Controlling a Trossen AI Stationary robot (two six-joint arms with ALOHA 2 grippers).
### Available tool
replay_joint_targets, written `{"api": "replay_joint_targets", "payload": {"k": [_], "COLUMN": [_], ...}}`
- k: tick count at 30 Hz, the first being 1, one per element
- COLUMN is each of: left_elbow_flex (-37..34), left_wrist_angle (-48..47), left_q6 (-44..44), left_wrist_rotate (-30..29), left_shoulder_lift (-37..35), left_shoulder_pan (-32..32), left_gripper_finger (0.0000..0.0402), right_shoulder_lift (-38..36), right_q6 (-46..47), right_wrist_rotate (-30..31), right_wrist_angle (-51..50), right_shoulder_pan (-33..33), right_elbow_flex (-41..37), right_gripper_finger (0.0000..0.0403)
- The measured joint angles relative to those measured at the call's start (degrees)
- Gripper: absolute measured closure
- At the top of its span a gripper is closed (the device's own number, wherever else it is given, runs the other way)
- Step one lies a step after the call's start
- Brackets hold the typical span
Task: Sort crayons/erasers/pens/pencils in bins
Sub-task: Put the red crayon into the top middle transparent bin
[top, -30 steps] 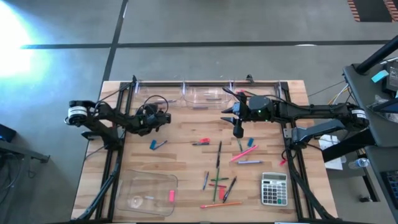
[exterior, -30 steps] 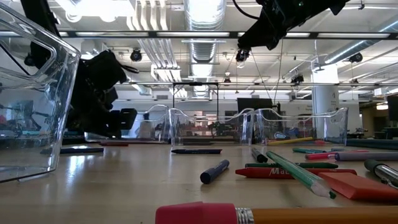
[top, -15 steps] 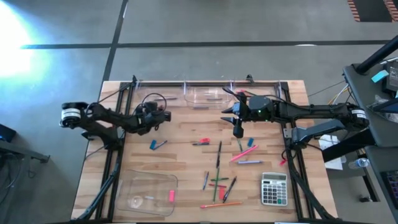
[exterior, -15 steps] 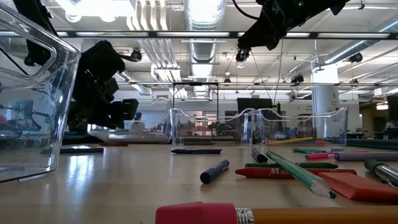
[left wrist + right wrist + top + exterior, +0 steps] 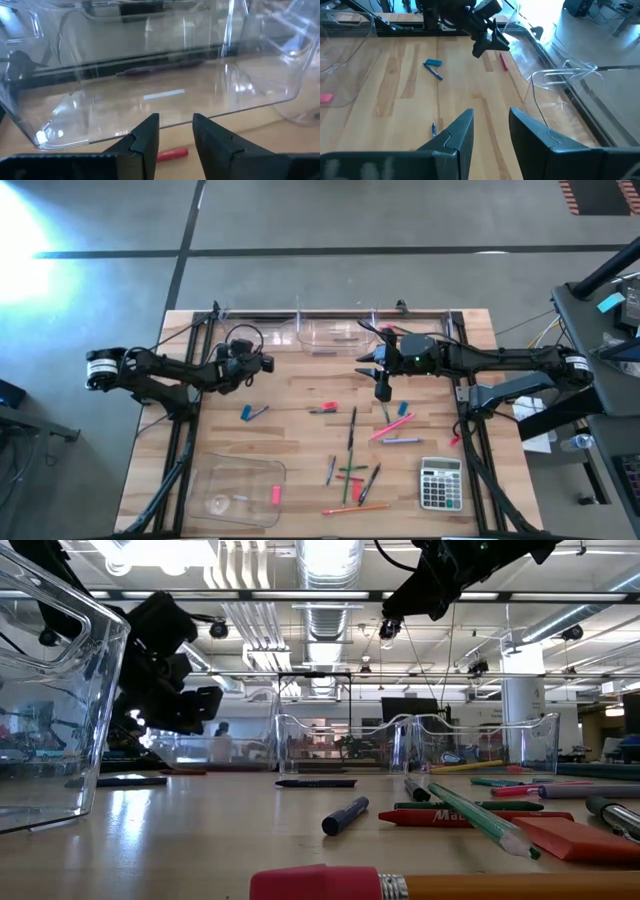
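Most left: pens, pencils [image 5: 352,508] and crayons lie loose mid-bench [image 5: 300,435]; calculator [image 5: 440,483] beside them.
Done: tray [image 5: 236,493] holds a pink eraser [image 5: 275,495]; one tub [image 5: 165,95] seems to hold a dark pen [image 5: 160,69].
Left gripper [image 5: 262,364]: fingers [image 5: 146,140] slightly parted, empty, near the tubs, red crayon [image 5: 172,154] below.
Right gripper [image 5: 383,391]: fingers [image 5: 457,132] parted, empty, over the scatter.

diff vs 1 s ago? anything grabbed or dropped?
Only the left arm moved: its left gripper swung toward the back of the table, toward the clear bins, rising in the low view. Its fingers are parted with nothing between them; nothing grabbed or dropped. The right gripper stayed hovering above the scattered pens with nothing in it, and the items on the table and the calculator did not shift.
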Motion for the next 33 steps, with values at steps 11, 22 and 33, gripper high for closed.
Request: {"api": "replay_joint_targets", "payload": {"k": [11, 22, 33], "left_elbow_flex": [-0.03, -0.09, -0.11], "left_wrist_angle": [-3.4, -3.55, -3.57], "left_q6": [-0.47, -0.6, -0.46], "left_wrist_rotate": [1.87, 1.93, 2.26], "left_shoulder_lift": [0.0, 0.0, -0.12], "left_shoulder_pan": [-0.05, -0.07, 0.13], "left_gripper_finger": [0.0295, 0.0295, 0.0295], "right_shoulder_lift": [0.01, 12.72, 31.6], "right_q6": [0.53, -1.12, -12.6], "right_wrist_rotate": [-0.07, -4.71, -6.68], "right_wrist_angle": [0.04, 14.07, 20.51], "right_shoulder_pan": [0.01, 3.37, -4.17], "right_elbow_flex": [-0.03, -0.09, 14.39], "right_gripper_finger": [0.0287, 0.0287, 0.0258]}}
